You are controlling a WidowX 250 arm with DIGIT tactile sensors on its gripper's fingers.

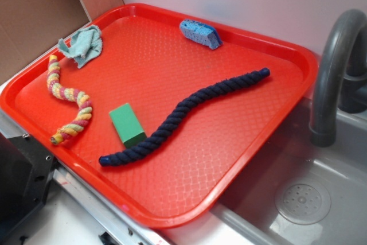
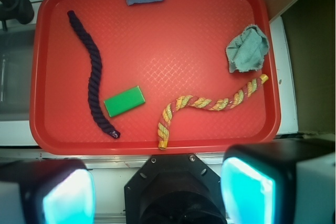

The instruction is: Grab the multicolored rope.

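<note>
Wavy multicoloured twisted rope (image 2: 202, 106) is seen lying free on the red plastic tray (image 2: 157, 145), beside a green block (image 2: 124, 101). Hand (image 2: 157, 190) is held wide open above the tray's edge, nothing grasped.

Fingers (image 2: 68, 195) spread apart, apparently empty.

Items counted on one red tray (image 1: 287, 47): two ropes, namely one multicolored rope (image 1: 67, 98) and one navy rope (image 1: 186, 113); one green block (image 1: 127, 123); one blue sponge (image 1: 200, 33); one crumpled teal cloth (image 1: 83, 44).
</note>
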